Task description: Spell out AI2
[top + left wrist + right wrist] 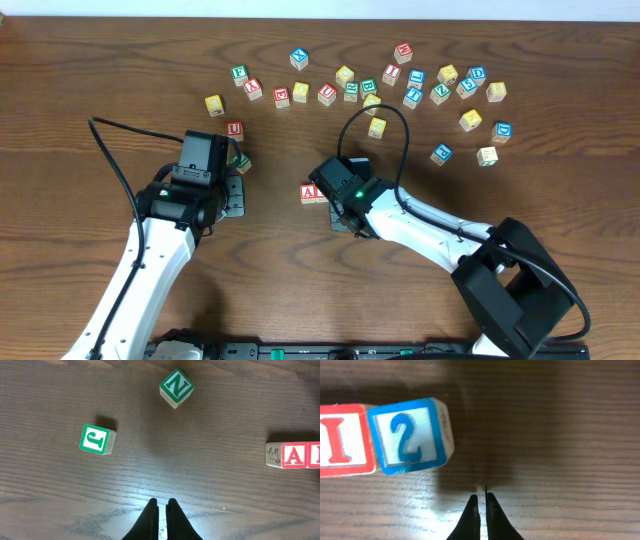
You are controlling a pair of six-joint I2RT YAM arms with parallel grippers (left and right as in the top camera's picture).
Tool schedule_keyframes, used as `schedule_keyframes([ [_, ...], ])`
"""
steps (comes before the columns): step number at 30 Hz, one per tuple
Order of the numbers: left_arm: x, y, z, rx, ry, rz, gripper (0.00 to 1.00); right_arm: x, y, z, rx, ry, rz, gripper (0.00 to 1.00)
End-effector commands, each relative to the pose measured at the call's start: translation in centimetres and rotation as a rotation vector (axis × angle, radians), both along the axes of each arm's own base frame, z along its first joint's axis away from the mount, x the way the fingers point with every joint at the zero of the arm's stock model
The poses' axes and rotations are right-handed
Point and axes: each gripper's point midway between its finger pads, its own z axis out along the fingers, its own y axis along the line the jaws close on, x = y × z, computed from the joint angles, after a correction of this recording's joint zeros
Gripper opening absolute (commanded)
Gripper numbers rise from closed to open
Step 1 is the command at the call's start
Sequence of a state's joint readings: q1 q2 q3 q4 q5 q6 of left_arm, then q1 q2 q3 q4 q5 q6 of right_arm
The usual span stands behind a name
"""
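Three cubes lie in a row on the wooden table. The red A cube (pixel 309 193) shows in the overhead view just left of my right arm's head, and at the right edge of the left wrist view as the A cube (pixel 294 455). The red I cube (pixel 342 440) touches the blue 2 cube (pixel 412 435), which sits slightly tilted. My right gripper (pixel 482 496) is shut and empty, just right of and below the 2 cube. My left gripper (pixel 161 502) is shut and empty over bare wood, well left of the A cube.
A green J cube (pixel 96 439) and a green N cube (pixel 176 387) lie ahead of the left gripper. Many loose letter cubes (pixel 400 85) are scattered across the back of the table, with a red U cube (pixel 234 129) near the left arm.
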State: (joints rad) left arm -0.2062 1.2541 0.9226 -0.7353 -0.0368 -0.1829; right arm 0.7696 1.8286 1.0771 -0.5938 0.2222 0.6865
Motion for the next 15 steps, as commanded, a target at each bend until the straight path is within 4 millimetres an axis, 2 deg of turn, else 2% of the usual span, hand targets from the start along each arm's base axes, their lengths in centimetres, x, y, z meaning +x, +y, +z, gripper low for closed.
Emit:
schedule_keyframes([
  [1,0.7,0.3,0.8,0.012,-0.023,0.009,0.08,0.9,-1.2,0.2,-0.039,-0.044,-0.062,0.01],
  [6,0.7,0.3,0.8,0.012,-0.023,0.009,0.08,2.0,-1.7,0.5,-0.046,-0.081,-0.082,0.01],
  [15,0.7,0.3,0.8,0.012,-0.023,0.009,0.08,3.4,-0.6,1.0,-0.017,-0.138,-0.021,0.01],
])
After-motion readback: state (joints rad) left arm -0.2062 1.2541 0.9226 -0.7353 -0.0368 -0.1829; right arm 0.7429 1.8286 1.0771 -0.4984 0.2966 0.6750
